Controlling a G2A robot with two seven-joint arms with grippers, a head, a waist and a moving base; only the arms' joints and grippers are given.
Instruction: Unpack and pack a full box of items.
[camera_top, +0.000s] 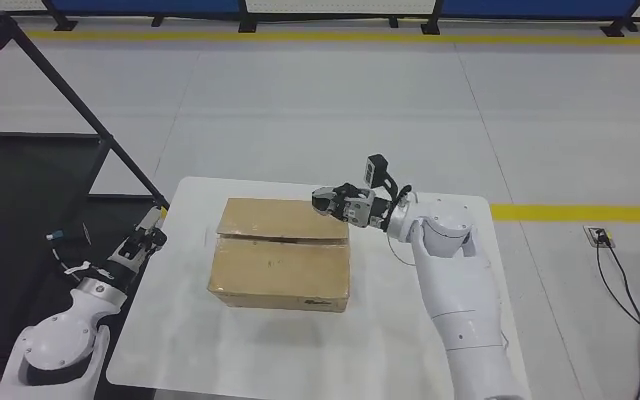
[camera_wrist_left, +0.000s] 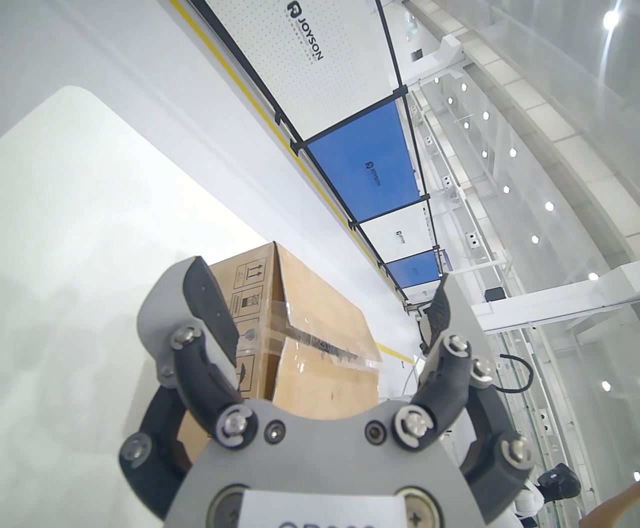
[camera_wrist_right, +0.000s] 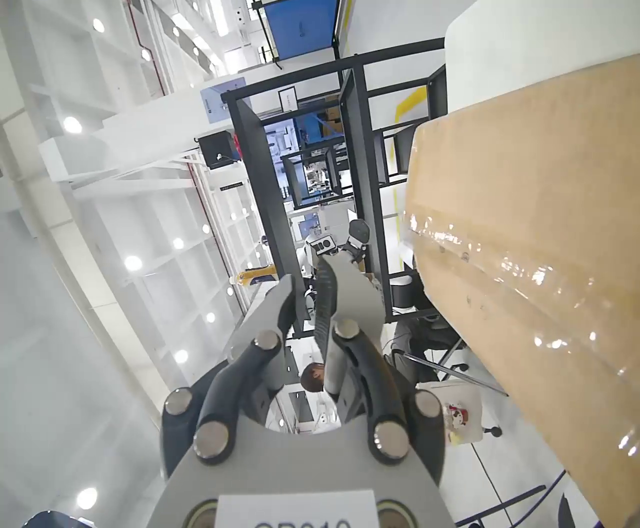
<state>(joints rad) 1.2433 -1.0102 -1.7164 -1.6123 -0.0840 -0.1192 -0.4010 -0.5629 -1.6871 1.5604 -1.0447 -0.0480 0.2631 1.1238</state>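
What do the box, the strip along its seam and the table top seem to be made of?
The box: brown cardboard, it seems, matte; folded flaps meet at a seam.
The strip: clear plastic tape, glossy; it throws bright glints.
The table top: white, smooth, faintly sheened; perhaps laminate or painted board, the look leaves it open.

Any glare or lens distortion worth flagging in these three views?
Right wrist view: overhead lights throw bright glints along the clear tape on the box. Left wrist view: milder sheen on the tape, and straight ceiling beams bow from the wide lens. Top view: even light, no glare on the box.
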